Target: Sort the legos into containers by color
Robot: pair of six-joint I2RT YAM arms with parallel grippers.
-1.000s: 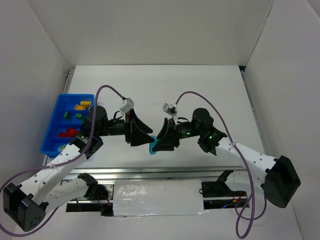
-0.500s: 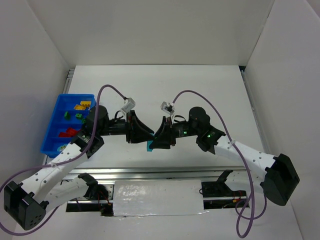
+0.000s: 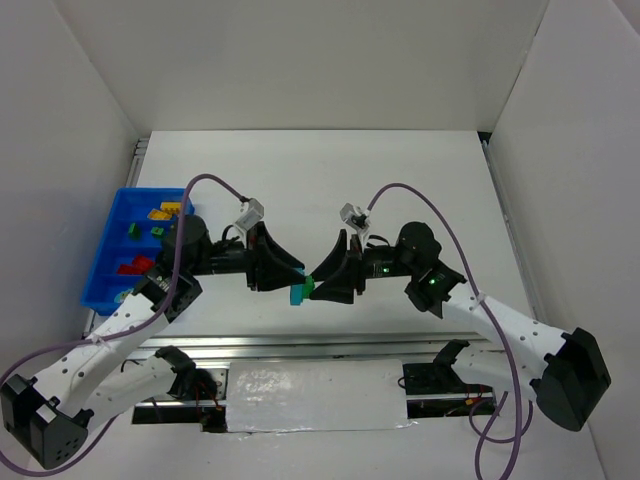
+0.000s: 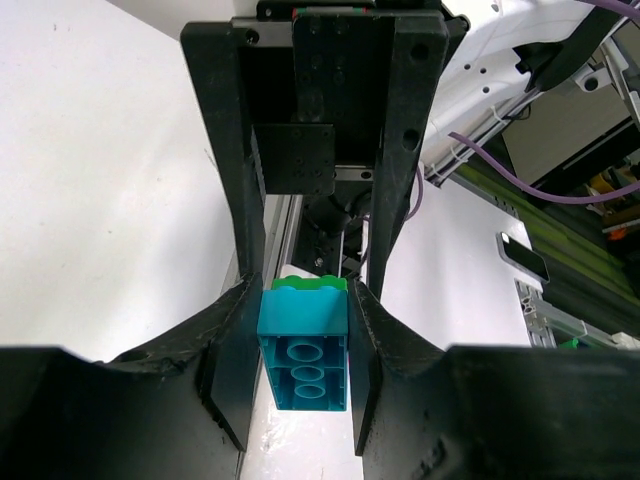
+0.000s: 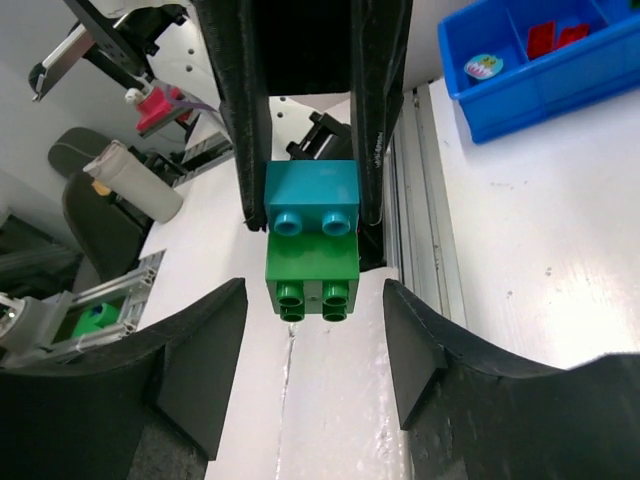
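Observation:
A teal brick with a green brick stuck to its far end hangs above the table near the front edge. My left gripper is shut on the teal brick's sides. From the right wrist the teal brick and the green brick show end-on. My right gripper is open, its jaws wide on either side of the green brick without touching it. From above, the stack sits between the left gripper and the right gripper. The blue tray of containers lies at the left.
The tray holds yellow bricks, green bricks and red bricks in separate compartments. The right wrist view shows the tray at its upper right. A metal rail runs along the table's near edge.
My left gripper closed on the teal brick. My right gripper, which held the stack a second ago, opened and drew back a little to the right.

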